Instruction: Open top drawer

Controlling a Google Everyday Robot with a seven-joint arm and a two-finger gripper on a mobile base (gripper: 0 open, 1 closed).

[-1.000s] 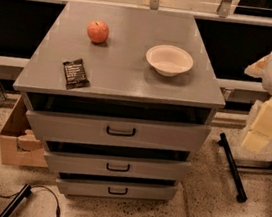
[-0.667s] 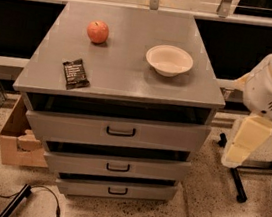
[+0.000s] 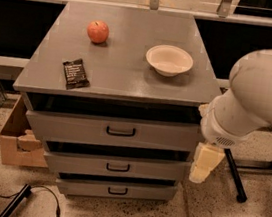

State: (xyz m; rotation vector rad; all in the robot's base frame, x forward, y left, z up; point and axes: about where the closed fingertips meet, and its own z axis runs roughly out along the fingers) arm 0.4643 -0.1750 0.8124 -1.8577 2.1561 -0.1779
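The top drawer [image 3: 72, 128] is the tallest of three grey drawers in a grey cabinet, with a black bar handle [image 3: 120, 131] at its middle. A dark gap shows between its front panel and the cabinet top. My gripper [image 3: 204, 163] is cream-coloured and hangs down from the white arm [image 3: 258, 97] at the cabinet's right side. It sits level with the top drawer's right end, to the right of the top drawer's handle, and holds nothing that I can see.
On the cabinet top [image 3: 121, 68] lie a red apple [image 3: 98, 31], a white bowl [image 3: 169, 60] and a dark snack packet [image 3: 75, 74]. The bottom drawer [image 3: 84, 186] is lowest. A cardboard box [image 3: 18, 139] stands at the left, a black cable [image 3: 17, 200] lies on the floor, and a black stand leg [image 3: 232, 177] is at the right.
My arm has swung in from the right towards the cabinet and fills more of the view. The gripper has moved left and down to the drawers' right edge. The drawers have not moved.
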